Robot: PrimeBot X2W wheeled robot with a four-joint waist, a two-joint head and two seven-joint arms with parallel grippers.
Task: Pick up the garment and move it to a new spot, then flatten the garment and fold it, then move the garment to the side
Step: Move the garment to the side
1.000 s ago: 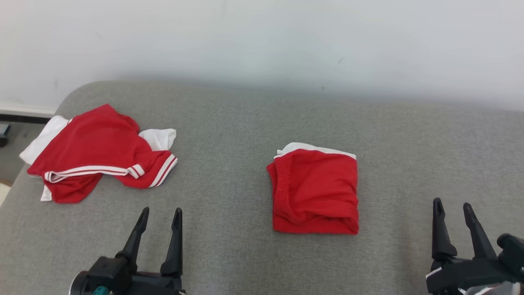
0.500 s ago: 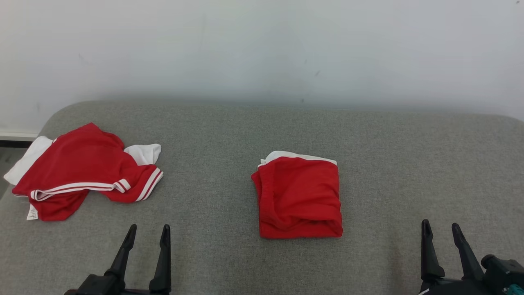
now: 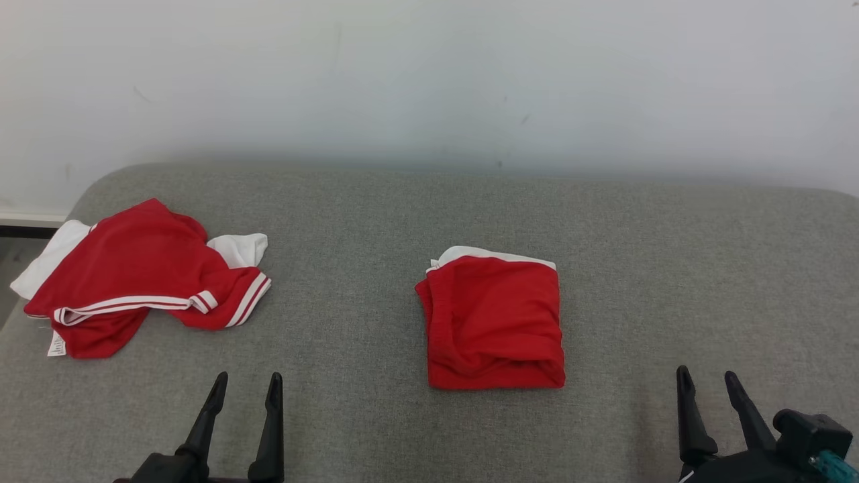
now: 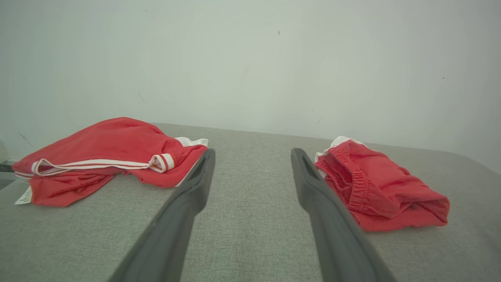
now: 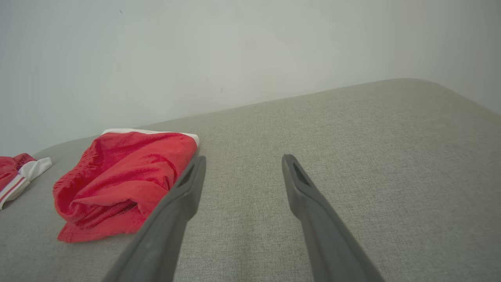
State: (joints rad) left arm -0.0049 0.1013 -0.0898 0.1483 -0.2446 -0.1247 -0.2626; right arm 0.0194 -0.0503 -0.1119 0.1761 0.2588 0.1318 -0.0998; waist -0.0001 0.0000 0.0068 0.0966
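On the far left of the grey fabric-covered surface (image 3: 376, 221), close to its rounded corner, another garment (image 3: 127, 275) lies in a crumpled heap. One white sleeve (image 3: 243, 247) pokes out toward the middle; the red-white striped trim runs bunched across the front; a small white label (image 3: 56, 344) hangs at its near left edge. We judge that it sits too close to the edge and too rumpled to be flattened where it is.

The folded red piece (image 3: 493, 325) holds the centre as a neat block with a white border along its far side; the left wrist view shows a gathered elastic band on it, so we take it for a separate item, well apart from the heap.

Our left end effector (image 3: 247, 379) waits at the near edge with its fingers spread and nothing between them; it points at the bare cloth between the two red pieces. Our right end effector (image 3: 706, 373) is likewise spread and empty; it stands right of the folded piece and well apart from the heap, facing open grey cloth. We judge that the garment in the centre is already folded; moving it to the side is the step in hand.
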